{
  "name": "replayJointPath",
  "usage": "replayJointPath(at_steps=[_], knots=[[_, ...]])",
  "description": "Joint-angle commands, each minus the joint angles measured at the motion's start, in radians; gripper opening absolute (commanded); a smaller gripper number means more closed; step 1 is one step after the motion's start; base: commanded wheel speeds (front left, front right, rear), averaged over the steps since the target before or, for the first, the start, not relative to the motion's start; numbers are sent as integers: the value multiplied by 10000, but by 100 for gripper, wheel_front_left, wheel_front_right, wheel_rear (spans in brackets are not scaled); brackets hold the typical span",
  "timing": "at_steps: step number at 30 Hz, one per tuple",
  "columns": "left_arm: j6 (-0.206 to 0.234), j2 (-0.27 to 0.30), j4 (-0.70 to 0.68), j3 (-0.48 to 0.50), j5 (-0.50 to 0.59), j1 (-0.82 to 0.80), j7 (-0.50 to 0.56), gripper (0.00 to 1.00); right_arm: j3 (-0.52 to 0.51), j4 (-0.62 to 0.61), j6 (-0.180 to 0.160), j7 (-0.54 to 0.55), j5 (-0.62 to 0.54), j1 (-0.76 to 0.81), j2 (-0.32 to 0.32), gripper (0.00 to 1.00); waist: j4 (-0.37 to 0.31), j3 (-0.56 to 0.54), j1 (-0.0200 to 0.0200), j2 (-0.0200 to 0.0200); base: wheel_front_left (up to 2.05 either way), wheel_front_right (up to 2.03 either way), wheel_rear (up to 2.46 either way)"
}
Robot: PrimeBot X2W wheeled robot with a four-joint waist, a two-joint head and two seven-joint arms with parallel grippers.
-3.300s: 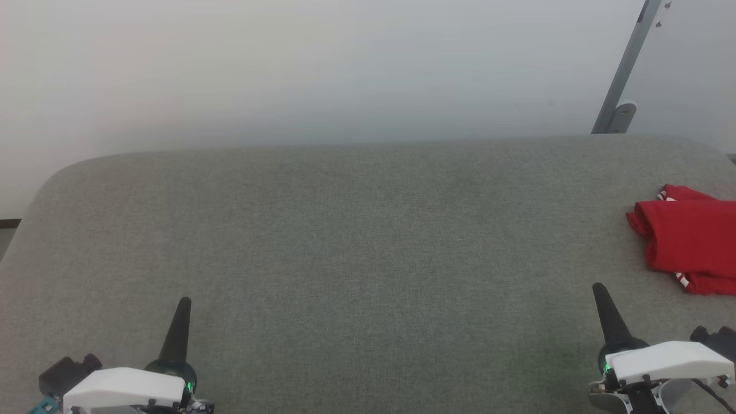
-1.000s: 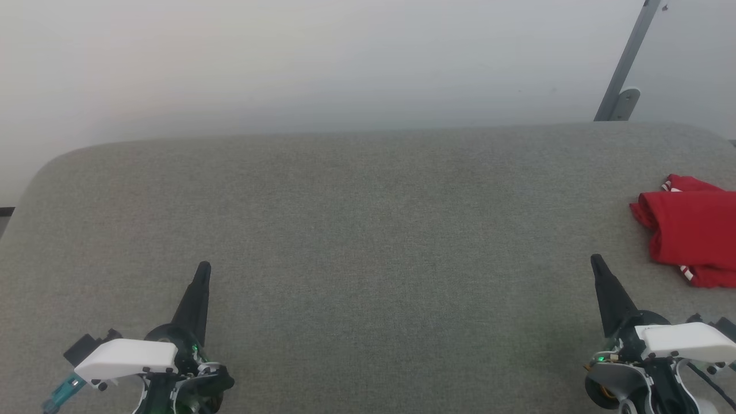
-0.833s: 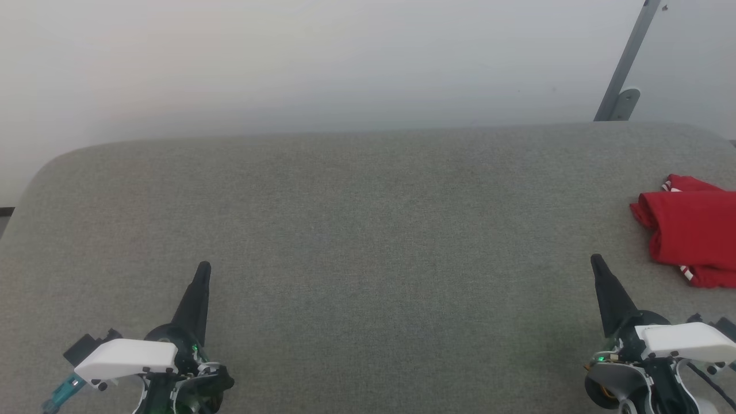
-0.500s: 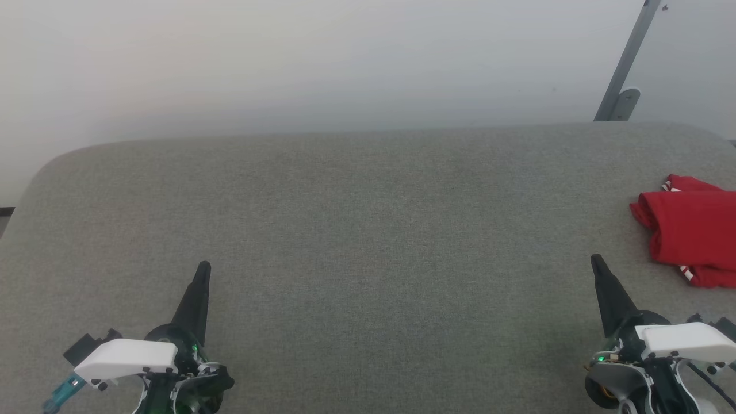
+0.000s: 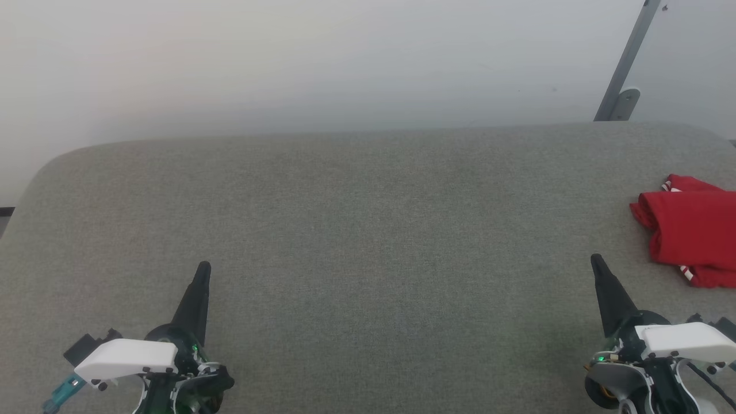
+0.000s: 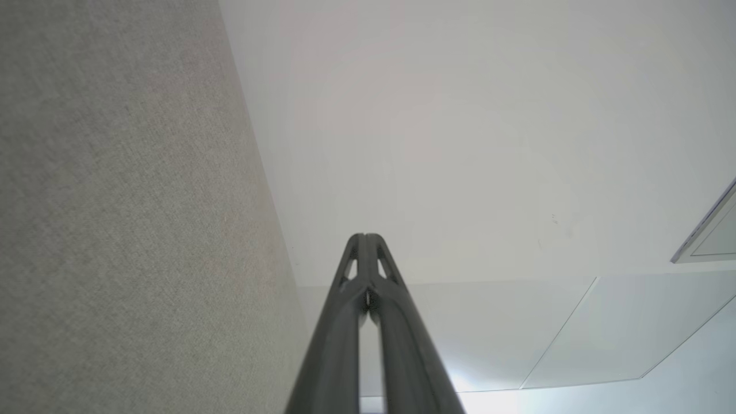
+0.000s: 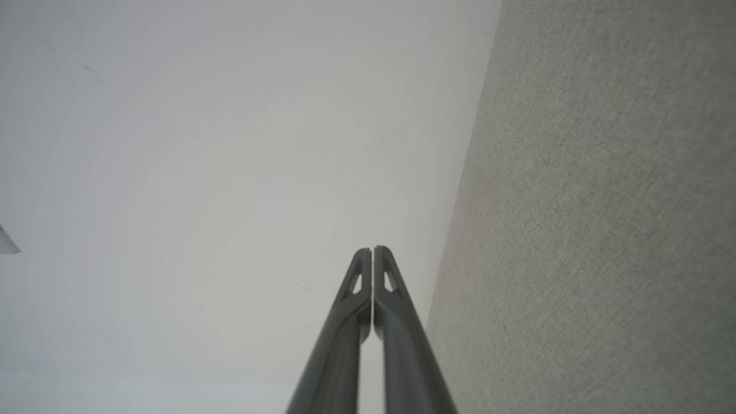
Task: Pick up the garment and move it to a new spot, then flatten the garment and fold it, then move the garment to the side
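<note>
The red garment [image 5: 693,233] lies folded at the far right of the grey padded table [image 5: 356,230], cut off by the head view's edge, with a bit of white-and-red striped trim showing at its near and far ends. My right gripper [image 5: 598,263] is shut and empty, a short way to the near left of the garment and apart from it. My left gripper [image 5: 203,270] is shut and empty at the lower left. In the wrist views each pair of fingertips meets, the left gripper [image 6: 365,237] and the right gripper [image 7: 372,250] both pointing toward the pale wall.
A pale wall [image 5: 322,63] rises behind the table. A grey metal bracket [image 5: 624,75] slants up at the back right corner. The table's far edge is rounded at both corners.
Since 3.3 s ago the head view has shifted and both grippers sit further forward in it. Over the last second nothing has moved.
</note>
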Motion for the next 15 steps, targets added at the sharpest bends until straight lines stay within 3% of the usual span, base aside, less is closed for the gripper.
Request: replayJointPath(at_steps=[1, 15], knots=[[-29, -16, 1, 25, -35, -112, 31, 0, -8, -40, 0, 29, 40, -63, 32, 0, 0, 0, 0, -1, 0, 0, 0], [-29, -16, 1, 24, -36, -112, 30, 0, -6, -40, 0, 28, 40, -63, 33, 0, 0, 0, 0, -1, 0, 0, 0]])
